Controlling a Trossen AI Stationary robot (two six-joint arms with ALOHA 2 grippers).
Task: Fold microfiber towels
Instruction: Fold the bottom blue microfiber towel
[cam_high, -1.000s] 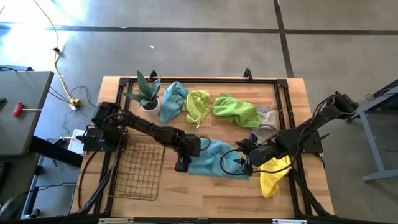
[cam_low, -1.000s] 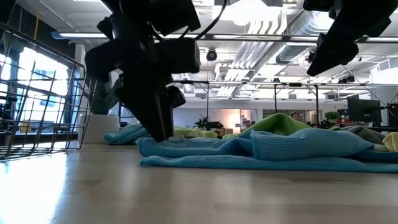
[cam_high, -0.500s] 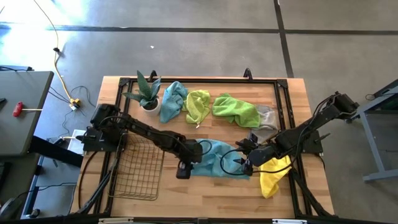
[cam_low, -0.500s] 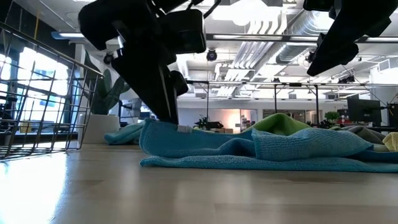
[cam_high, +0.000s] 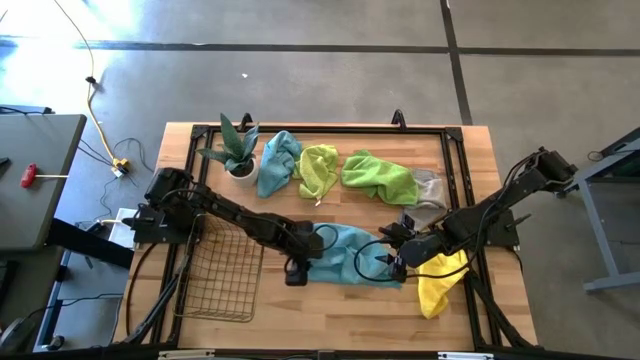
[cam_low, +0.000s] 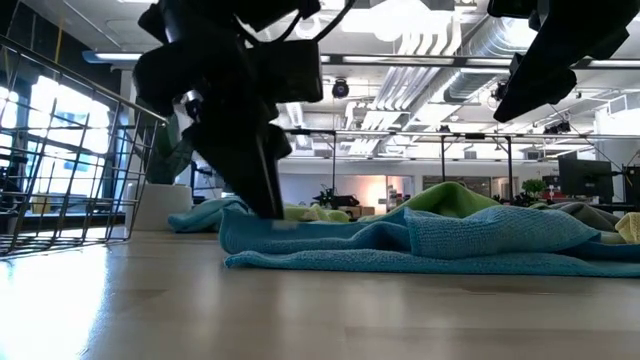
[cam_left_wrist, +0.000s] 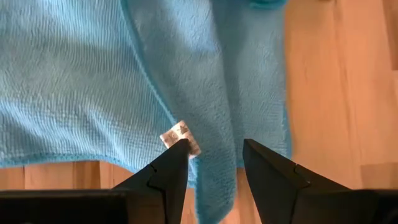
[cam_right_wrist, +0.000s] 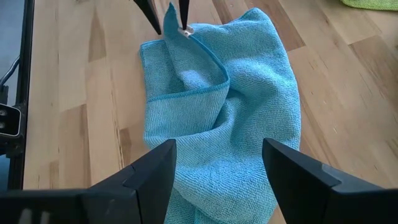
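Note:
A teal blue towel (cam_high: 352, 256) lies crumpled on the wooden table (cam_high: 330, 305), near the middle. My left gripper (cam_high: 297, 270) stands at the towel's left end and is part open around a corner of it. In the low view my left gripper (cam_low: 262, 205) comes down onto that raised corner. My right gripper (cam_high: 390, 262) hovers open above the towel's right part, touching nothing; its wrist view shows the towel (cam_right_wrist: 230, 124) below its spread fingers. My left gripper has the teal towel's left corner (cam_right_wrist: 175, 36) between its two parted fingers, beside a small white tag (cam_left_wrist: 180, 138). The fingers come steeply from above. A fold of cloth (cam_left_wrist: 214, 165) runs between them. The corner is raised; the rest of the towel lies on the table.
Along the far edge lie a blue towel (cam_high: 278, 160), a lime green one (cam_high: 318, 170), another green one (cam_high: 378, 178) and a grey one (cam_high: 428, 188). A yellow towel (cam_high: 440, 282) lies under my right arm. A potted plant (cam_high: 235, 150) and a wire basket (cam_high: 222, 270) stand left.
My left gripper has shifted a little at the teal towel's left corner, part open, and has not carried it. That corner now stands up and leans over the towel. The rest of the towel has stayed in place.

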